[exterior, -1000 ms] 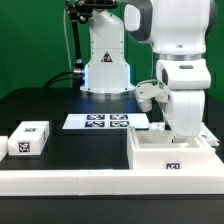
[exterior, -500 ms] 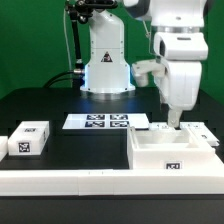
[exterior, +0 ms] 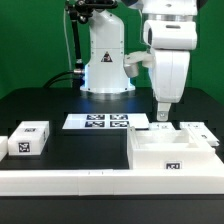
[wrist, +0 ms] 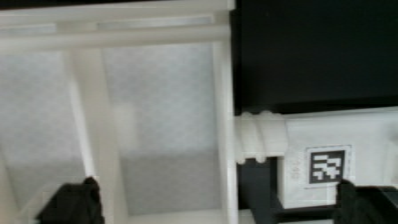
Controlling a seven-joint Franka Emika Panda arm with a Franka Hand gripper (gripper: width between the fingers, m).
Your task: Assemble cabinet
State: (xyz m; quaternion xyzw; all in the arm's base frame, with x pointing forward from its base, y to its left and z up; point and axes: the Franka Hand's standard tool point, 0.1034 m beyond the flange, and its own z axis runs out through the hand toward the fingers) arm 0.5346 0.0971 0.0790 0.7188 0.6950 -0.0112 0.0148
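Note:
The cabinet (exterior: 176, 151) is a large white open shell at the exterior view's right, near the front. In the wrist view its inside shows as white compartments split by dividers (wrist: 107, 120). My gripper (exterior: 163, 114) hangs just above the cabinet's back edge. In the wrist view it is open and empty (wrist: 219, 205), with dark fingertips (wrist: 71, 200) far apart. A small white drawer block with a tag (wrist: 329, 160) lies on the black table beside the shell; it also shows behind the cabinet in the exterior view (exterior: 196, 130). Another tagged block (exterior: 30, 138) sits at the exterior view's left.
The marker board (exterior: 100, 122) lies flat in the middle in front of the robot base (exterior: 105, 70). A long low white rail (exterior: 70, 181) runs along the front edge. The table top is black.
My gripper has risen from down at the cabinet's back and shifted toward the exterior view's left. The parts on the table have not moved.

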